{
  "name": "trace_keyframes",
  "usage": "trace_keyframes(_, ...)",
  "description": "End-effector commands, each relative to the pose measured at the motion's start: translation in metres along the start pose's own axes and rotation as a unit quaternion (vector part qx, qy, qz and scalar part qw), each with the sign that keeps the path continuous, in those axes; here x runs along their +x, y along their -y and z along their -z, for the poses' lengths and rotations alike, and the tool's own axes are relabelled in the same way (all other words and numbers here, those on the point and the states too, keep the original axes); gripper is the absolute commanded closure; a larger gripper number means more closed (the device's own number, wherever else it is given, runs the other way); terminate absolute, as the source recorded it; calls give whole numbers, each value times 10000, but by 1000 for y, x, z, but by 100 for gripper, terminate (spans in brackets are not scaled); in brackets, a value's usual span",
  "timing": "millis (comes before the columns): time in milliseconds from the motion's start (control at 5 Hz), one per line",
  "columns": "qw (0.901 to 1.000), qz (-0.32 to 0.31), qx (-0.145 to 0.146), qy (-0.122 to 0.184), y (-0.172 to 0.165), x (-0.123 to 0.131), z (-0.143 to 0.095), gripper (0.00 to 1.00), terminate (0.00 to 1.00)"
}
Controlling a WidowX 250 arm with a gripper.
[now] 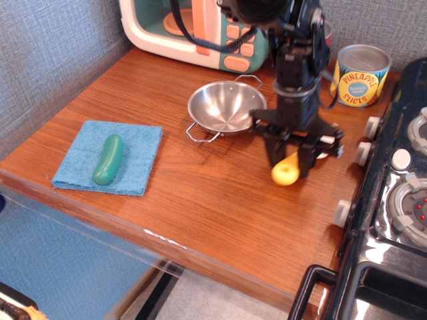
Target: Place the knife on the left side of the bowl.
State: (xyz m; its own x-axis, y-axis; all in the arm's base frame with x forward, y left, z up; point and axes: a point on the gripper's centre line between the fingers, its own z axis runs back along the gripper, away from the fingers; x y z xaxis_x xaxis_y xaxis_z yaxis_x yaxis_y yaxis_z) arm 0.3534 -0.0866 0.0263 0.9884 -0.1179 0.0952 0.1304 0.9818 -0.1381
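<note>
The knife is to the right of the bowl. Only its yellow handle end shows clearly, sticking out below my fingers, and the white blade is mostly hidden behind the gripper. My gripper points down and is shut on the knife's handle. I cannot tell whether the knife is touching the table. The shiny steel bowl with two wire loop handles sits on the wooden table, just left of the gripper and apart from it.
A green pickle toy lies on a blue cloth at the front left. A toy microwave stands at the back. A pineapple can is at the back right. A toy stove borders the right side.
</note>
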Motion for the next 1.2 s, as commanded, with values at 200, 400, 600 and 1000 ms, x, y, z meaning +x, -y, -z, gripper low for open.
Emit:
trace_keyframes(200, 9898, 267, 248, 1379, -81, 2, -142, 100, 0)
trace_keyframes(400, 9891, -385, 714, 1225, -128, -8, -146, 100, 0)
trace_keyframes(600, 9848, -837, 1049, 1100, -175, -26, -147, 100, 0)
trace_keyframes(1000, 9850, -715, 1367, 766, -266, -39, -135, 100, 0)
